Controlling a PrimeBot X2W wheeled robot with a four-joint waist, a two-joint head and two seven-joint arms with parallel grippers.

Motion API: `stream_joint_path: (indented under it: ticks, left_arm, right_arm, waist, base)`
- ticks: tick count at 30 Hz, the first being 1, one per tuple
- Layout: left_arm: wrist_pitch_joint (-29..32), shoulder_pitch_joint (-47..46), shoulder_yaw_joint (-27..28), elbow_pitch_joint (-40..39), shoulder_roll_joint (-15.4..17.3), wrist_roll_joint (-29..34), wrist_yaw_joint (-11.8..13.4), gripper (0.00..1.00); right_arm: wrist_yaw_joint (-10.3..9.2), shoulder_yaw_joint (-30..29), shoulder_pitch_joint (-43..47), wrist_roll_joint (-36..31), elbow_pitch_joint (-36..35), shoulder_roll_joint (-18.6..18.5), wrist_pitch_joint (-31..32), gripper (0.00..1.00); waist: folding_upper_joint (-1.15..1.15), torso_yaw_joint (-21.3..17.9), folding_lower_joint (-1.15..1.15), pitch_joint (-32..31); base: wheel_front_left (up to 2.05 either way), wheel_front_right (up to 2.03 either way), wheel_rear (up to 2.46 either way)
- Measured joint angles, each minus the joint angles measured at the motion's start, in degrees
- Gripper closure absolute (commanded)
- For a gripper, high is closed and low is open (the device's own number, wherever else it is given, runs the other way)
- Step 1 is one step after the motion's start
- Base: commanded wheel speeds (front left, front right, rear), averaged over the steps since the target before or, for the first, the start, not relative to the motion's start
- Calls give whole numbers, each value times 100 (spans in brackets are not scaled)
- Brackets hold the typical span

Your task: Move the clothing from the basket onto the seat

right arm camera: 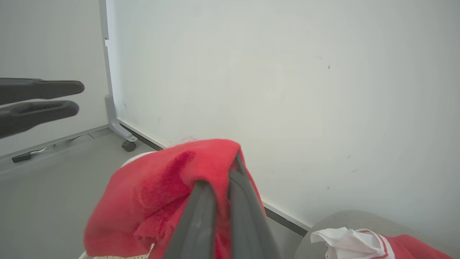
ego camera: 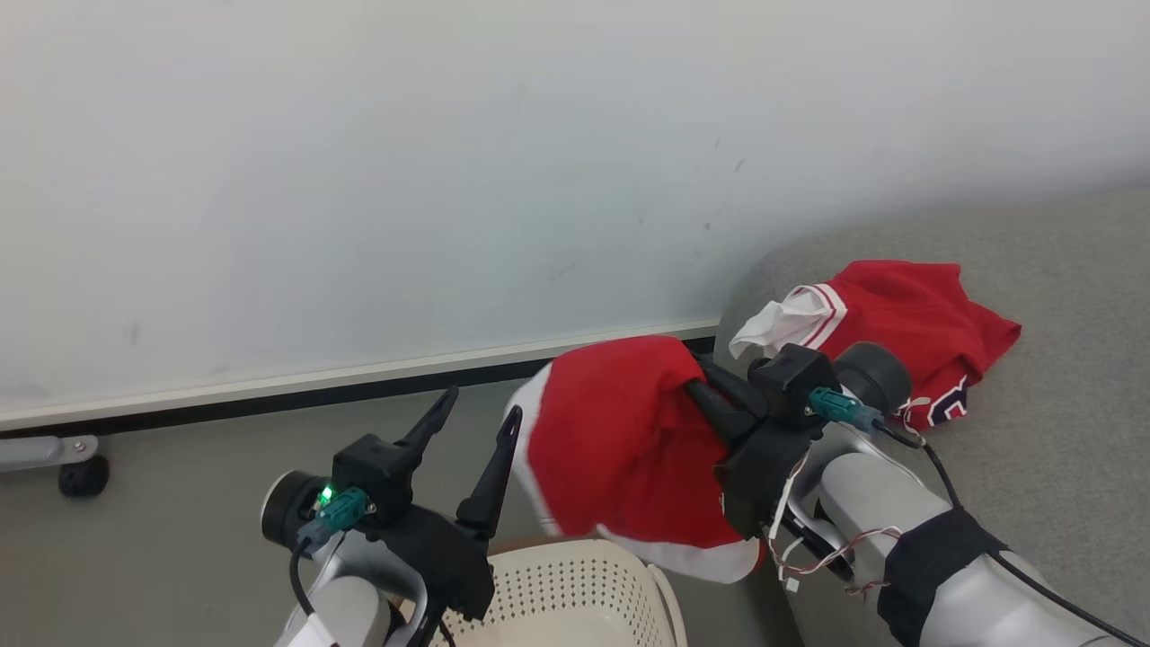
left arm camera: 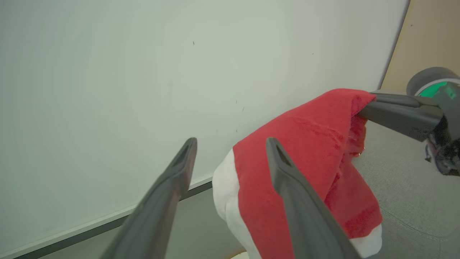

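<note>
Across the upper half of the head view, from 9 through 12 to 3 o'clock, we see a broad pale wall panel [ego camera: 449,180] with a dark strip along its foot, and below it a plain grey floor [ego camera: 180,449]. At 3 to 4 o'clock sits the large grey fabric-upholstered seat [ego camera: 1060,449] with its rounded edge. On that seat, near its 9 o'clock edge, lies a crumpled red sports garment with navy lettering [ego camera: 907,314], white trim and a red-striped white cuff. At the centre, a plain red garment with a white hem [ego camera: 620,449] hangs in the air beside the seat's edge. It is draped over the right gripper [ego camera: 705,386], whose two long dark fingers are pressed together on a fold of the cloth. Its lower hem falls near the basket's rim, though we cannot tell whether the two touch. At 6 o'clock we see the cream perforated plastic laundry basket [ego camera: 575,593], with no clothing in the part of it that shows. At 7 o'clock the left gripper [ego camera: 482,404] stands with its fingers spread wide and nothing between them, just beside the hanging garment. At 9 o'clock a small black caster wheel [ego camera: 84,476] rests on the floor under the panel.
</note>
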Motion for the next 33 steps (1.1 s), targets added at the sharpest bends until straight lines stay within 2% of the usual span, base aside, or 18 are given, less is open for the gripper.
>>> stream_joint_path:
  ticks: [12,28,33]
  left_arm:
    - [-216,608,-141,-122,-18,-142,-15,0]
    - [-425,935,-364,-417,-230,-132,-15,0]
    - [-444,937,-499,-459,-265,-55,-52,0]
  right_arm:
    - [0,-86,12,84,-294,-510,0,100]
    - [-9,-323,157,81,-1005,-1189,0,100]
    - [-60,-423,157,81,-1134,-1377,0,100]
  waist:
    - [0,-581,0,-75]
    - [0,-1736,0,-23]
    - [0,-1975,0,96]
  base:
    - [0,0,0]
    - [0,0,0]
    - [0,0,0]
